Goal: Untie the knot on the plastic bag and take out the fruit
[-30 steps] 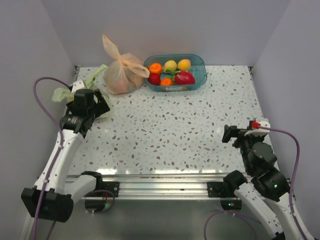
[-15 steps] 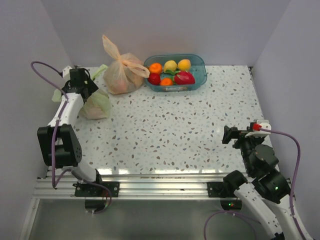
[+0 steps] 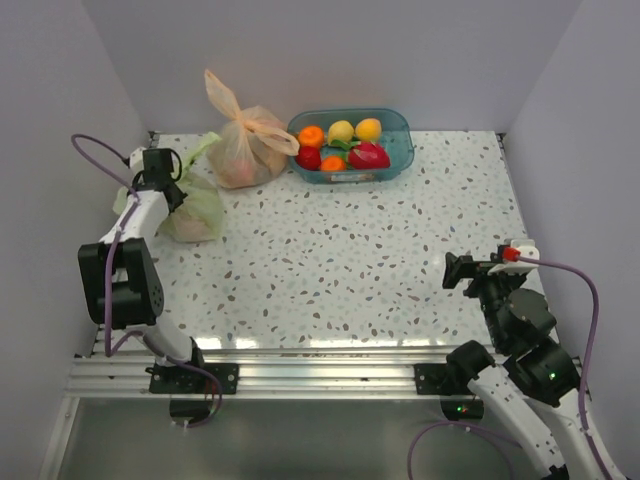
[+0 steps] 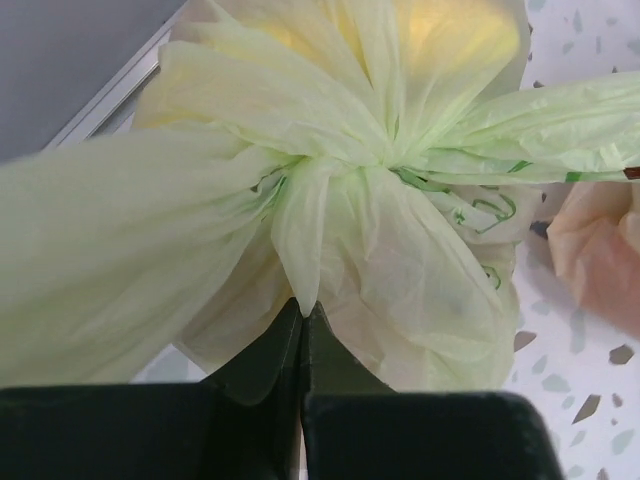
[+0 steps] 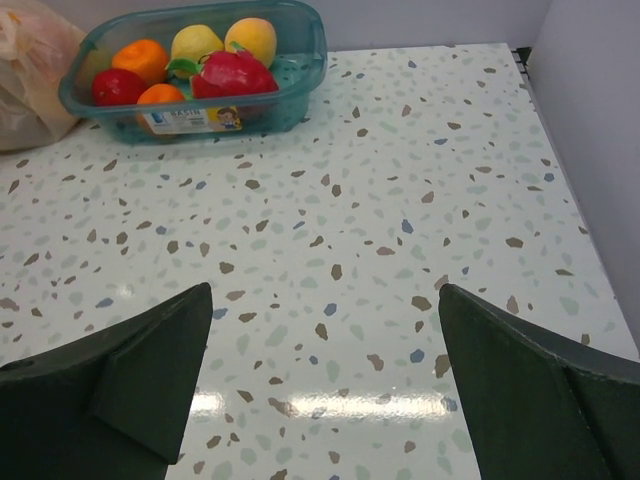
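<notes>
The pale green plastic bag [image 3: 196, 212] lies at the table's back left, close to the left wall. Its knot [image 4: 385, 160] fills the middle of the left wrist view, with tied ears spreading left and right. My left gripper [image 3: 168, 188] [image 4: 303, 306] is shut on a narrow fold of green film [image 4: 300, 235] that hangs just below the knot. Fruit shows only as a yellow glow [image 4: 445, 30] and a pinkish patch [image 4: 400, 290] through the film. My right gripper [image 3: 456, 270] [image 5: 325, 300] hovers open over bare table at the near right, holding nothing.
A peach-orange tied bag [image 3: 245, 140] [image 4: 600, 250] sits just right of the green bag. A blue basket [image 3: 398, 128] [image 5: 310, 45] of loose fruit stands at the back centre. Walls close in the left, back and right sides.
The left arm swung back towards the wall and settled over the green bag. Its jaws went from open to shut on the film by the knot. The right arm stayed put.
</notes>
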Available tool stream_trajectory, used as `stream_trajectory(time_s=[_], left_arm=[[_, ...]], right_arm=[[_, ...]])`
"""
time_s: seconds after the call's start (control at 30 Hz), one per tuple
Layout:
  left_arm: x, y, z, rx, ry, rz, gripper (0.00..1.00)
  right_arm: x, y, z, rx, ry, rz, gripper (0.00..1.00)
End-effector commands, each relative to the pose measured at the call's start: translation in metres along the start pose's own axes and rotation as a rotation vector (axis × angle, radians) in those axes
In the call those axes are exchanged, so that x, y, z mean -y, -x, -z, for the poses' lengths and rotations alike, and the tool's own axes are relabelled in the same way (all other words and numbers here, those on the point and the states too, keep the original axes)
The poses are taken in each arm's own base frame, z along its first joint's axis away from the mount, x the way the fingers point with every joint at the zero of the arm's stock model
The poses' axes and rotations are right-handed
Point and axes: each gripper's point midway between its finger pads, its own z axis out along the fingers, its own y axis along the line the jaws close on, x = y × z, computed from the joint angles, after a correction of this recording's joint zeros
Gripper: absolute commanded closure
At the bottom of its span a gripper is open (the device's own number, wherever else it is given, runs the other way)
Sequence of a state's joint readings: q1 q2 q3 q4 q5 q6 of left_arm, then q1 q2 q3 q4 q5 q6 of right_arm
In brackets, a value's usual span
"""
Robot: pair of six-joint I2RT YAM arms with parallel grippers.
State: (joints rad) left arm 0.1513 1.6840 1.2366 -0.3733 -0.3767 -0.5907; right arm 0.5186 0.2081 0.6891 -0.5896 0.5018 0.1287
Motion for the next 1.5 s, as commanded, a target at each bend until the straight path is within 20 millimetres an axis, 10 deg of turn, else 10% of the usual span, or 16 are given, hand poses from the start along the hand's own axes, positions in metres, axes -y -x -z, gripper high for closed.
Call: stream_trajectory(time_s=[0.0, 0.2, 0.5, 0.67, 0.8, 1.0, 1.47], left_arm=[[0.005, 0.007, 0.017, 0.032, -0.094, -0.070, 1.00], [0.045, -0.011, 0.073, 0.008, -0.311, -0.250, 1.00], [0.167, -0.078, 0.199, -0.028, -0.779, -0.532, 1.00], [0.228, -0.164, 0.279, -0.101, -1.026, -0.784, 1.00], [0.235, -0.241, 0.330, -0.130, -1.151, -0.923, 1.00], [0.199, -0.305, 0.308, -0.247, -1.098, -1.029, 1.00], [0.152, -0.289, 0.291, -0.160, -1.013, -1.062, 1.00]], right_arm=[[-0.006, 0.005, -0.003, 0.018, 0.030, 0.012, 0.01], [-0.017, 0.004, -0.002, -0.028, 0.080, 0.019, 0.01], [-0.046, 0.003, -0.014, -0.206, 0.172, 0.074, 0.01], [-0.068, 0.012, -0.014, -0.219, 0.282, 0.076, 0.01], [-0.082, 0.010, -0.016, -0.263, 0.347, 0.091, 0.01], [-0.102, -0.014, -0.022, -0.372, 0.419, 0.086, 0.01], [-0.158, -0.037, -0.077, -0.555, 0.570, 0.180, 0.06]])
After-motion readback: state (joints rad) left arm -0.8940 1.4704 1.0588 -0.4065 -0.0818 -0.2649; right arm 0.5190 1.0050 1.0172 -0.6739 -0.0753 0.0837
